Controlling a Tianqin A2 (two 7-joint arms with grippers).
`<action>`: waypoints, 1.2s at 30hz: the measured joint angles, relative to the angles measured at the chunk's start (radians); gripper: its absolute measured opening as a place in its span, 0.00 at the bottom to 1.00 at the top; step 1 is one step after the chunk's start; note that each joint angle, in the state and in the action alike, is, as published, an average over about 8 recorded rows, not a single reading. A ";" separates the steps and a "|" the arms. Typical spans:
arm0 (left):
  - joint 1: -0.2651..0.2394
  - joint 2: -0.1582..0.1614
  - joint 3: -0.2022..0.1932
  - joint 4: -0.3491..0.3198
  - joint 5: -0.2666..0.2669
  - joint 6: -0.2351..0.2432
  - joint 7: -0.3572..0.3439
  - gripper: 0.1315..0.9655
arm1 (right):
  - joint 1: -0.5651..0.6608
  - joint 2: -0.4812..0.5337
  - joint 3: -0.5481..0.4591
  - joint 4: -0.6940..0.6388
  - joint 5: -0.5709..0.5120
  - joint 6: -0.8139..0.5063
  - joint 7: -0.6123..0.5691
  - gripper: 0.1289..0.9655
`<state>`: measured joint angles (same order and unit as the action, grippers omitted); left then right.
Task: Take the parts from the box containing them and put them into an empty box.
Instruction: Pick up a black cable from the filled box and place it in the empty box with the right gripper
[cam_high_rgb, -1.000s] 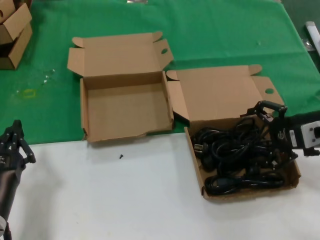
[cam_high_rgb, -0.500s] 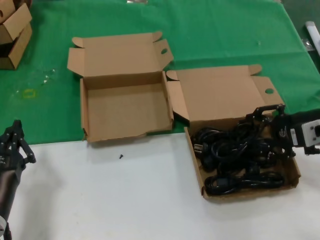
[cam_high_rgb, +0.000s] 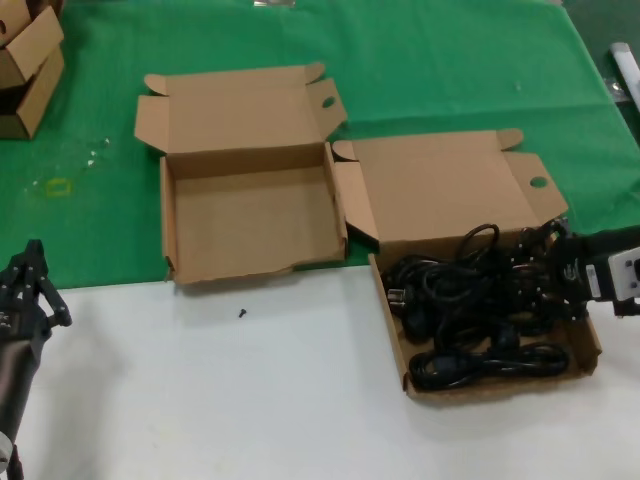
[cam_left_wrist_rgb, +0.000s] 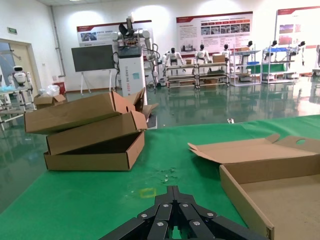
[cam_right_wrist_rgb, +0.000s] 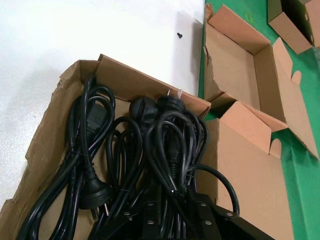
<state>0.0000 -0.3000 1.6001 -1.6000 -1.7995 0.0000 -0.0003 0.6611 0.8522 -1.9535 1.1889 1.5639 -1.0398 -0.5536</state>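
Several black power cords (cam_high_rgb: 470, 310) lie tangled in the box containing them (cam_high_rgb: 590, 362), which sits at the desk's (cam_high_rgb: 250, 400) near right, half on the white surface, just beside the green cloth (cam_high_rgb: 450, 60). Right gripper (cam_high_rgb: 545, 285) is down at the far right side of that pile, its fingers buried among the loops; cannot tell whether they are spread or pinching a cable (the wrist view shows only the black linkage with cords draped across it).

Step in hand, as I judge it: getting hold of one bundle. To do it well, close on a thick part of a single coil rather than a stray loop, then lift straight and slowly, since the cords interlace and neighbours will likely drag along. Clear the low carton wall before carrying leftward.

Cords look thin, rubbery, glossy black, with moulded plugs (cam_right_wrist_rgb: 95, 192) and bare pins showing at the ends; one loop (cam_high_rgb: 480, 240) stands up over the rear wall toward the lid.

Empty box (cam_high_rgb: 250, 215) is to the left on the green cloth, lid open, flap touching the full carton's lid.

Left gripper (cam_high_rgb: 30, 285) is parked at the desk's near left edge, fingers pressed together.
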 joint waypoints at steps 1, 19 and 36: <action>0.000 0.000 0.000 0.000 0.000 0.000 0.000 0.01 | -0.001 0.000 0.001 0.000 0.000 0.000 -0.001 0.20; 0.000 0.000 0.000 0.000 0.000 0.000 0.000 0.01 | 0.015 0.044 0.020 0.076 0.002 -0.038 0.111 0.10; 0.000 0.000 0.000 0.000 0.000 0.000 0.000 0.01 | 0.174 -0.151 -0.039 0.105 -0.055 0.022 0.245 0.10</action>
<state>0.0000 -0.3000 1.6001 -1.6000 -1.7997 0.0000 -0.0003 0.8350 0.7011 -1.9922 1.2941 1.5086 -1.0183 -0.3088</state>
